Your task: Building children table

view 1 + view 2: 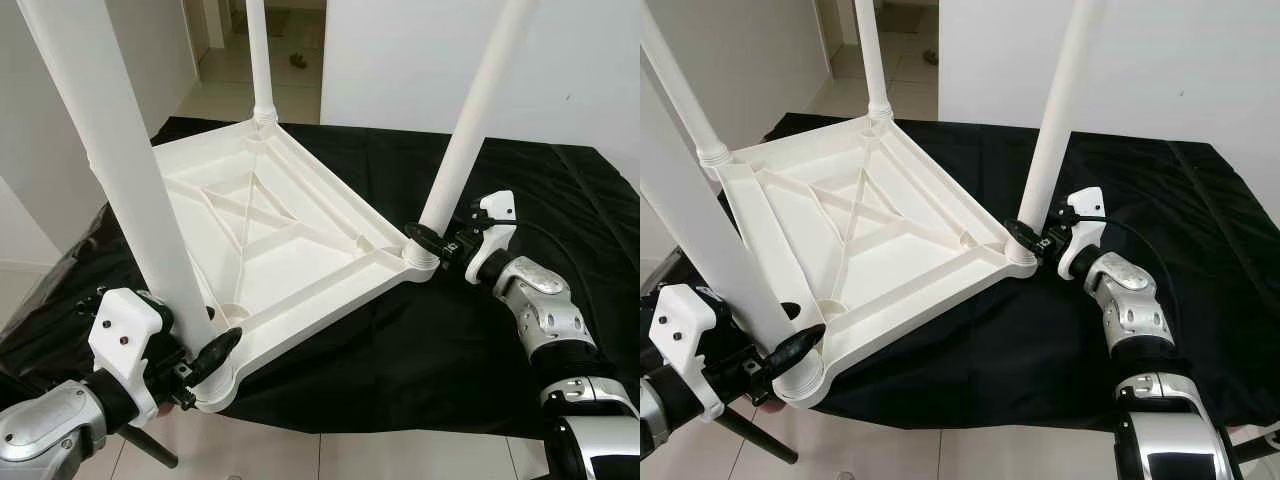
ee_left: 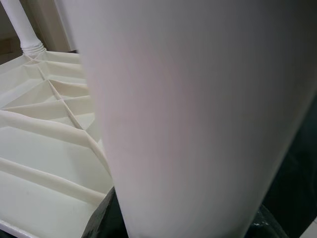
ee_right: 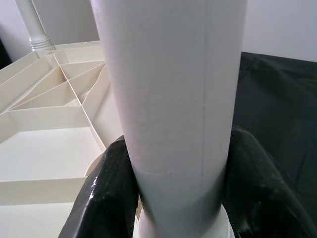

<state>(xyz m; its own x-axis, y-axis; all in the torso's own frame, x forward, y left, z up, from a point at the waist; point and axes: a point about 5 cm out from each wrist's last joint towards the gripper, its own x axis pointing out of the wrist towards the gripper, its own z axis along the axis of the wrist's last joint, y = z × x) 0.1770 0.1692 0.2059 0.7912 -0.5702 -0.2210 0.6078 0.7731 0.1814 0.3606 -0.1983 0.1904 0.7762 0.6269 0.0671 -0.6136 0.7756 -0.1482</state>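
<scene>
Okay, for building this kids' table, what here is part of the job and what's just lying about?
Part of the job:
- tabletop, upside down
- four legs, e.g. near-left leg and near-right leg
- left gripper, around near-left leg
- right gripper, around near-right leg

Just lying about:
- black cloth
- something dark on the hallway floor

A big black cloth (image 1: 420,330) covers the tabletop and hangs over its near edge. A white plastic kids' table (image 1: 270,250) lies upside down on the cloth, with its ribbed underside facing up. Its white legs stick up from the corners. One near corner pokes out past the cloth's edge, over the pale tiled floor (image 1: 330,455).
</scene>
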